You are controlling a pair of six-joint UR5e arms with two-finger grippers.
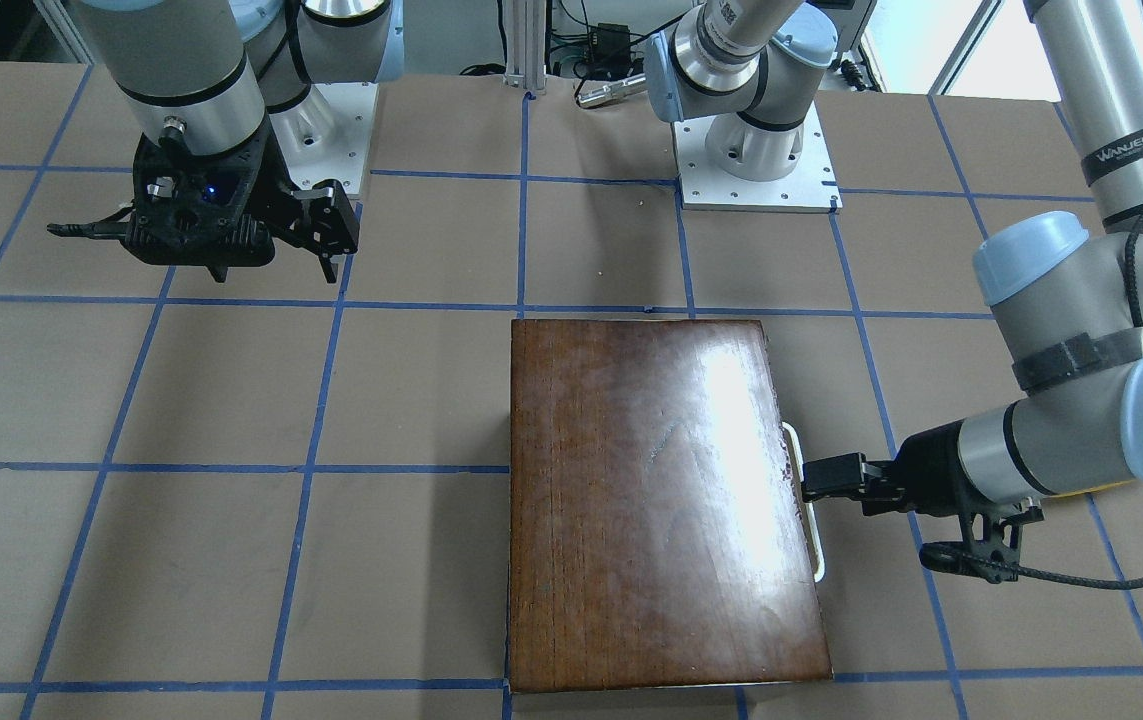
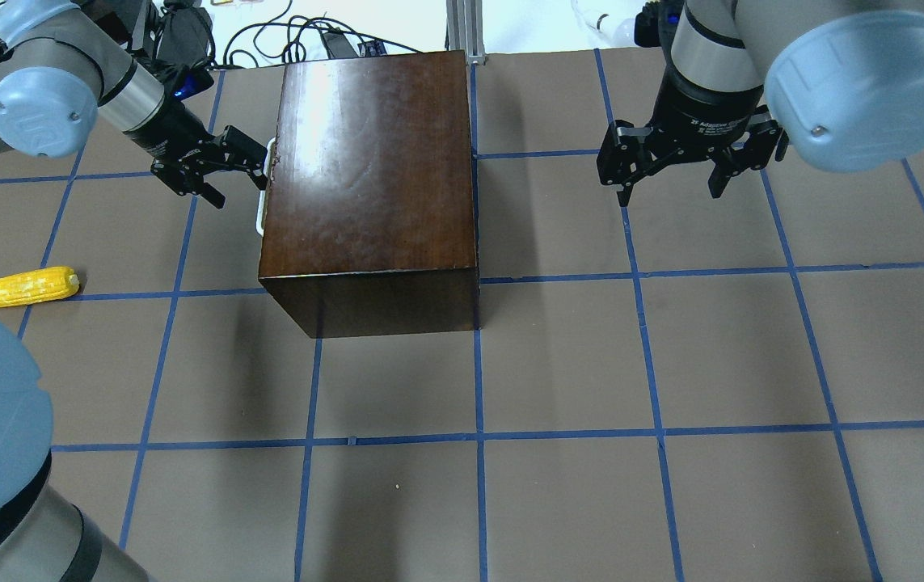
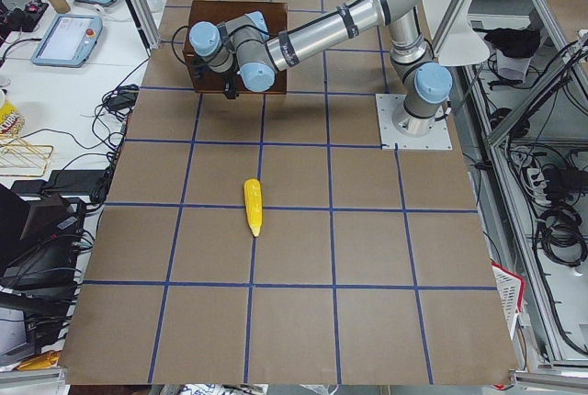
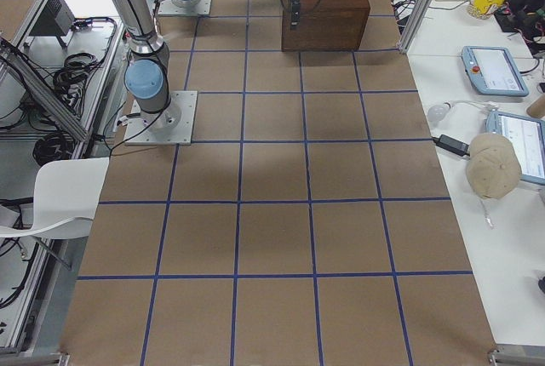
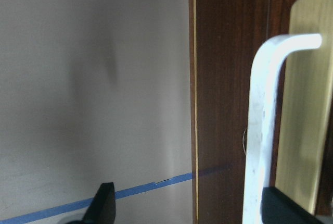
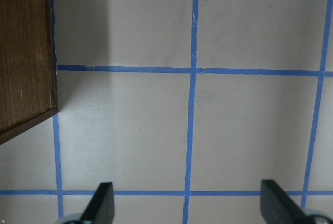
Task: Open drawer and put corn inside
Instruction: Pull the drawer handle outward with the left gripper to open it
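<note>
**Shut drawer [image 5: 229,78], left gripper [image 2: 239,178] at its handle [image 5: 258,130]**

The drawer sits closed in the box [image 2: 369,162]. The handle stands between the left gripper's wide-spread fingers, just inside one, with nothing clamped. The corn [image 2: 21,287] lies on the table [image 2: 559,364], well apart from that gripper and nearer the robot. The right gripper [image 2: 669,192] hangs wide open and empty, across the box.

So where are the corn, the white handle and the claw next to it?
corn [image 2: 21,287]: overhead view, middle of the cob.
white handle [image 5: 263,125]: left wrist view, straight bar of the loop.
left gripper [image 2: 237,170]: overhead view, midway between its two fingertips.
</note>
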